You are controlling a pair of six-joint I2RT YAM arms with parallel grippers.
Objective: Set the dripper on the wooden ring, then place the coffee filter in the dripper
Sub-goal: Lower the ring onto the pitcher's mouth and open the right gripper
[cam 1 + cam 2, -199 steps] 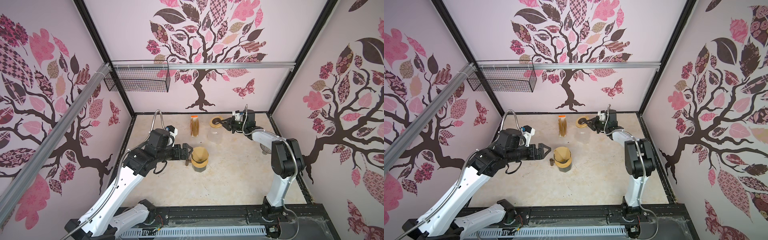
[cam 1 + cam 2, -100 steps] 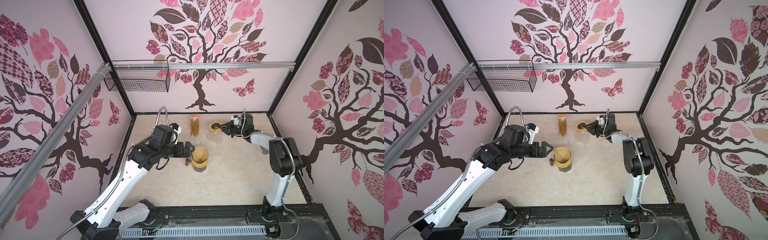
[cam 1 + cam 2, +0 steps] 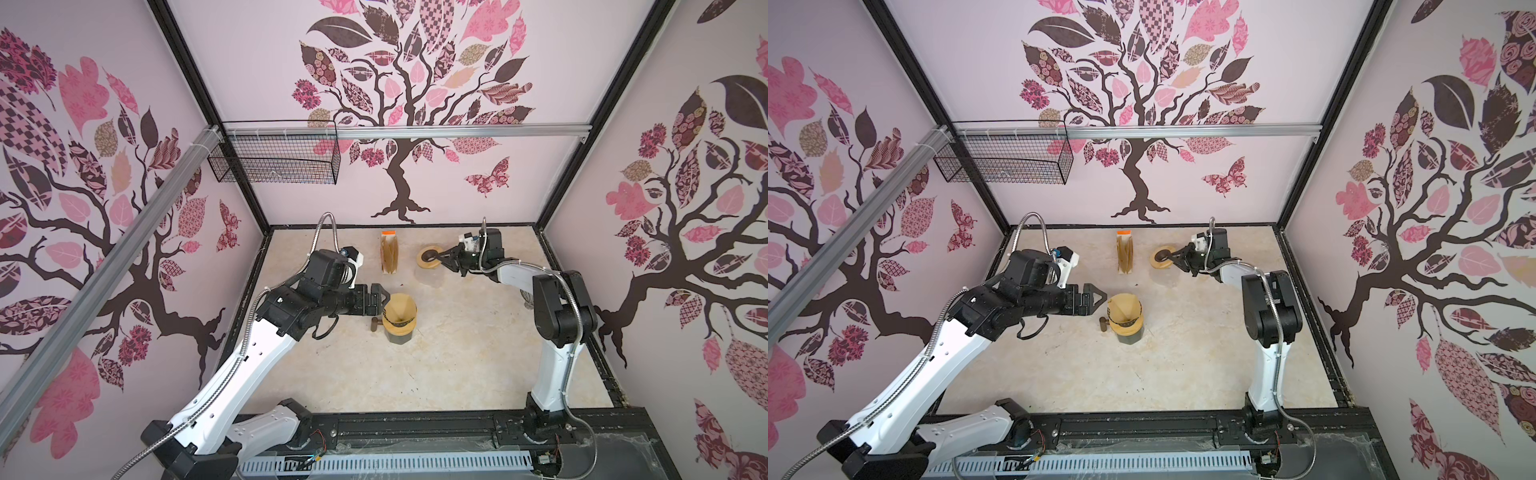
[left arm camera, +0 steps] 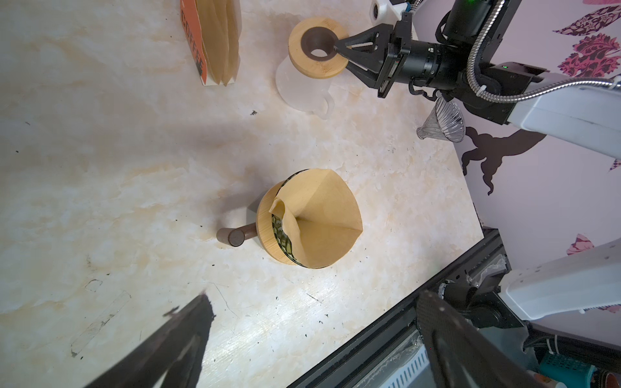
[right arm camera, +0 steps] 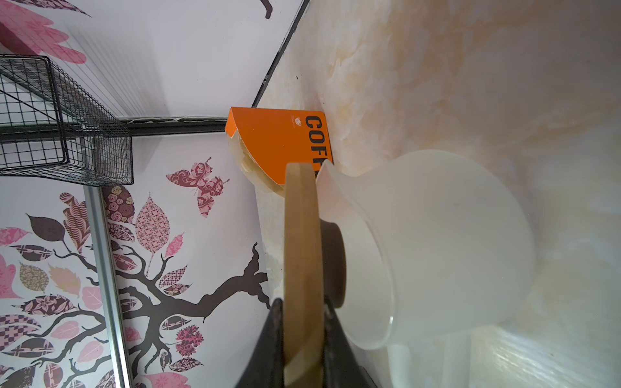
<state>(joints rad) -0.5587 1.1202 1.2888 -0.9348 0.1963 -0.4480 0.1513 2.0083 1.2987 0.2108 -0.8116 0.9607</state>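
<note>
Marble table [image 3: 457, 353]: paper filter [image 3: 401, 307] sits in dripper [image 3: 398, 329]; left fingers [image 4: 198, 319] spread at its 9 o'clock; right fingers [image 5: 265, 352] pinch wooden ring [image 3: 428, 257], 1 o'clock.

The orange box [image 5: 279, 144] reads "COFF", the rest hidden.

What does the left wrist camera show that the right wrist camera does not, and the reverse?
Only the left wrist view: the paper filter sitting in the wood-rimmed cup with a side handle, and a clear glass funnel lying near the table edge. Only the right wrist view: the wire basket on the wall. Both: the wooden ring pinched in the jaws of the right gripper, the frosted jug close by it, and the orange box of filters.
</note>
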